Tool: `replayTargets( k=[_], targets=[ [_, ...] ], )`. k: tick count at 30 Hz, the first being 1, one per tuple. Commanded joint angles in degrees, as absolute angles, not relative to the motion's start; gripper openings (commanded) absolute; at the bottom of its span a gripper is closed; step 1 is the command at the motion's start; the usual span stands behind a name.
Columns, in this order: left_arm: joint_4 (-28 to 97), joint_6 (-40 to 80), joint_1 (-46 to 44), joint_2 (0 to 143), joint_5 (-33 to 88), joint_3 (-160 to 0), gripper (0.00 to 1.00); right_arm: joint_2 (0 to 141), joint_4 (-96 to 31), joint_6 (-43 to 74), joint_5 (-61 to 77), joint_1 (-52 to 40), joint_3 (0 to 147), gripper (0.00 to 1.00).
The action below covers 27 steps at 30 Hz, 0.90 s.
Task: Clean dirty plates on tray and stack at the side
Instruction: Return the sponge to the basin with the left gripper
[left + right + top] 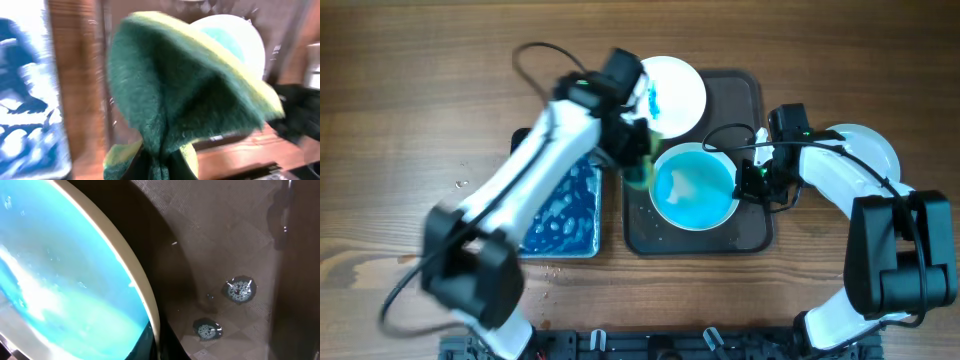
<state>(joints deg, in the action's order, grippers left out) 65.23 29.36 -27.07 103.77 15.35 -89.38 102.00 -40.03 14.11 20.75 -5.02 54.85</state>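
Your left arm rises from its base at 7 o'clock on the wooden table (400, 100) and runs diagonally toward 12. It then folds down at the wrist, so the left gripper (638, 160) hangs over the left edge of the large dark brown-grey rectangular tray (742, 100). Its jaws are clamped on a green scouring sponge with a yellow foam backing (185, 100), which is folded and pinched at its lower end. The sponge sits at 9 o'clock of the round teal-coated plate (693, 187), right at its rim; motion blur hides whether the two touch.

Your right arm comes up from 5 o'clock, bends along the right side and reaches left. That puts the right gripper (752, 180) at 3 o'clock of the same plate, with its jaws closed on the rim.

The teal-coated plate lies in the near half of the tray. A round white plate with a small blue smear (678, 88) lies at the tray's 11 o'clock and overhangs the far-left corner. A plain pale round plate (878, 145) rests on the table at 3 o'clock of the tray, partly under your right arm. A black-rimmed blue basin (575, 205) sits at 9 o'clock of the tray, beneath your left arm. Water drops (239, 290) dot the tray floor beside the held plate.
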Motion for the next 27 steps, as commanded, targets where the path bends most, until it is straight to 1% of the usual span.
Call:
replayTargets(
  k=[1, 2, 3, 4, 5, 6, 8, 10, 11, 13, 14, 17, 23, 26, 27],
  targets=[
    [69.73, 28.64, -22.17, 97.78, 5.48, -89.38, 0.04, 103.66, -36.80, 11.92, 16.34, -4.71, 53.87, 0.04],
    [70.87, 28.64, -20.73, 97.43, 1.15, -89.03, 0.04, 103.66, -35.83, 11.94, 16.32, -4.71, 53.87, 0.05],
    [71.24, 28.64, -19.42, 97.45, -2.52, -87.61, 0.04, 103.66, -35.03, 11.94, 16.34, -4.71, 53.87, 0.10],
    [70.65, 28.67, -18.81, 97.45, -3.79, -85.93, 0.04, 103.66, -34.68, 11.94, 16.34, -4.71, 53.87, 0.15],
    [69.65, 28.67, -18.22, 97.45, -4.51, -83.74, 0.04, 103.66, -34.50, 11.94, 16.34, -4.71, 53.87, 0.24],
    [68.29, 28.69, -17.63, 97.45, -4.86, -81.19, 0.04, 103.66, -34.28, 11.94, 16.34, -4.71, 53.87, 0.28],
    [64.25, 28.73, -16.38, 97.45, -4.82, -75.33, 0.04, 103.66, -34.22, 11.92, 16.34, -4.71, 53.87, 0.31],
    [58.13, 28.75, -15.14, 97.45, -4.82, -68.34, 0.04, 103.66, -34.22, 11.94, 16.36, -4.71, 53.87, 0.30],
    [55.64, 28.95, -14.55, 97.45, -4.80, -65.60, 0.04, 103.66, -34.28, 11.94, 16.36, -4.71, 53.87, 0.26],
    [52.45, 28.91, -13.32, 97.45, -4.08, -61.78, 0.04, 103.66, -34.52, 11.94, 16.38, -4.71, 53.87, 0.13],
    [52.45, 28.88, -12.80, 97.45, -3.66, -61.32, 0.08, 103.66, -34.87, 11.97, 16.36, -4.71, 53.87, 0.05],
    [53.84, 28.64, -11.38, 96.82, -1.91, -62.08, 0.17, 103.13, -36.12, 12.03, 15.33, -4.71, 54.37, 0.04],
    [57.32, 27.05, -8.36, 92.29, 4.54, -65.30, 0.49, 97.34, -44.12, 12.01, 10.04, -4.78, 59.05, 0.04],
    [59.46, 26.96, -6.11, 89.01, 6.63, -66.98, 0.57, 93.32, -49.06, 12.01, 9.56, -5.89, 62.00, 0.04],
    [60.18, 26.98, -5.04, 87.46, 7.07, -67.61, 0.61, 92.14, -50.59, 12.03, 9.32, -6.83, 63.24, 0.04]
  ],
)
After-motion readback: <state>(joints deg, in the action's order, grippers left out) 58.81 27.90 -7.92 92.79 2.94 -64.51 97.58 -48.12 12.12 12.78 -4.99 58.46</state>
